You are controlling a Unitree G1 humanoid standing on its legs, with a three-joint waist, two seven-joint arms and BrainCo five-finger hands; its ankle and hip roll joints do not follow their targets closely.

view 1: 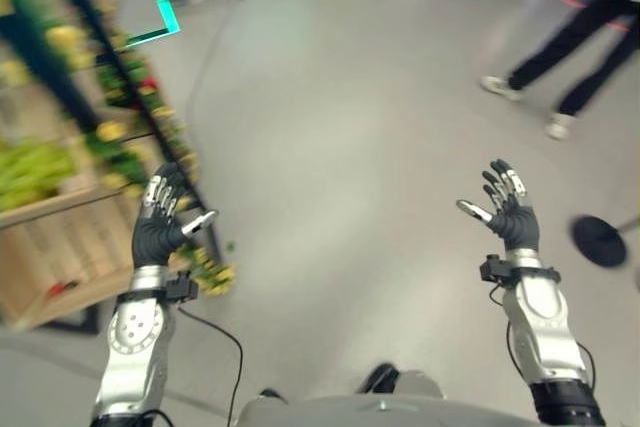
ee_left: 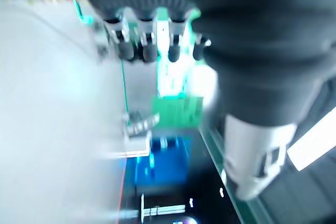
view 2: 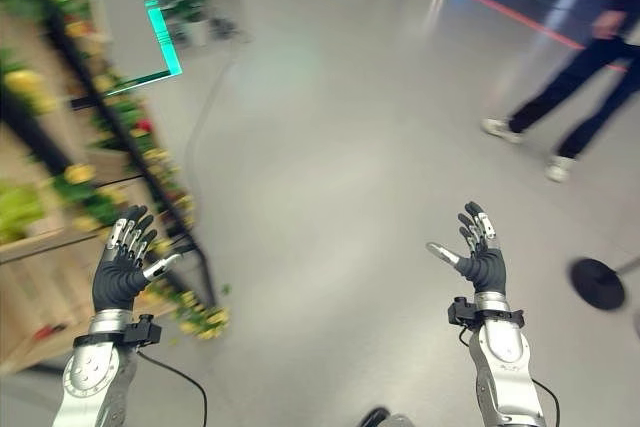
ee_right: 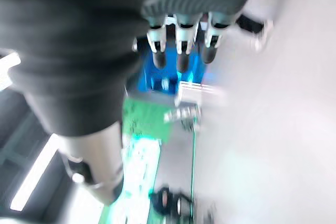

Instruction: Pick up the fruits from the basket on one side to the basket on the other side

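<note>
Both silver-grey arms reach forward and up from the lower edge of the head views, the palms facing away from the head camera. The left hand (view 1: 160, 222) is raised in front of a dark metal frame (view 1: 110, 62) hung with green leaves and yellow flowers; its fingers are spread and only loosely bent, the thumb sticking out toward the middle, and nothing lies in its palm. The right hand (view 1: 508, 209) mirrors it well apart on the other side, above bare glossy grey floor (view 1: 340, 147), fingers fanned and relaxed, thumb pointing inward, also holding nothing. In each wrist view the dark-tipped fingers stand in a straight row past the ribbed cover, with only blurred room beyond them.

Just beside and behind the left hand stands a pale wooden crate-like stand (view 1: 60, 247), carrying a heap of green produce (view 1: 35, 172) on its top edge; yellow fruit-like shapes (view 1: 62, 37) sit higher up among the foliage, too blurred to name. Whether any of these rests in a basket cannot be told.

At the far right a person in dark trousers and white shoes (view 1: 565, 47) stands on the floor, and a round black base plate (view 1: 600, 240) lies near the right hand.
</note>
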